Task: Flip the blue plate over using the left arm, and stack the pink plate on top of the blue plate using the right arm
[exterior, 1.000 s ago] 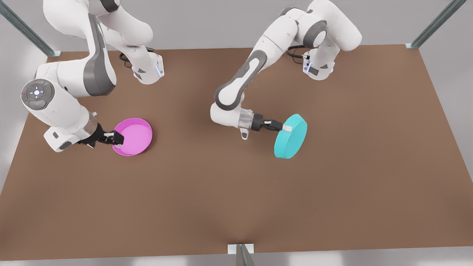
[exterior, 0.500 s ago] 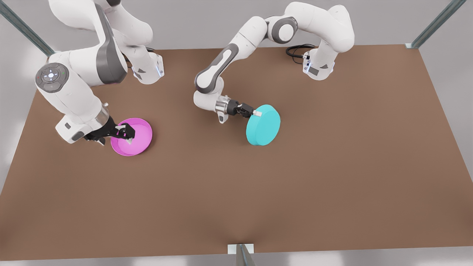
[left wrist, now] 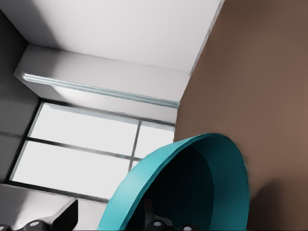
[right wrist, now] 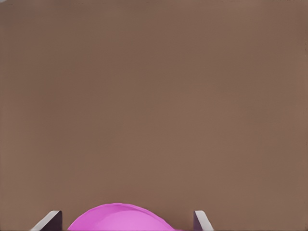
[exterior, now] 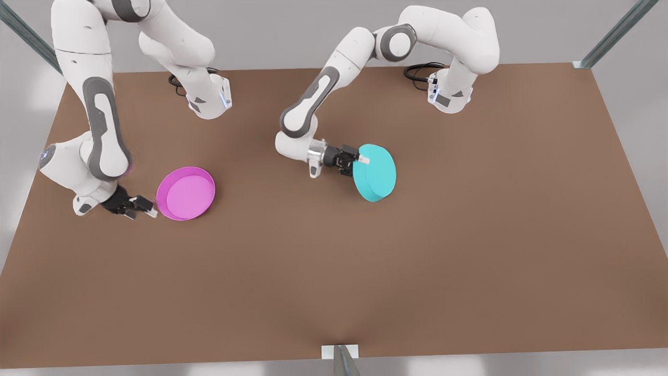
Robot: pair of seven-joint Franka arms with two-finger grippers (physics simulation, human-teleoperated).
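The left claw [exterior: 361, 158] had opened around the rim of the blue plate [exterior: 377, 173], tilted on edge mid-table [exterior: 469, 235]. The right claw [exterior: 147, 208] hung spread just beside the pink plate [exterior: 187, 193], which lay flat, rim up.

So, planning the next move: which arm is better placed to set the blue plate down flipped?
Left. Its end effector is open around the tilted blue plate's rim; the right end effector waits open beside the pink plate.

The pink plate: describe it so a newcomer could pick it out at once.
On the brown table, look toward the front view's left, just beside the right gripper. The pink plate lies flat there, open side up, magenta, whereas the blue plate is turquoise and tilted.
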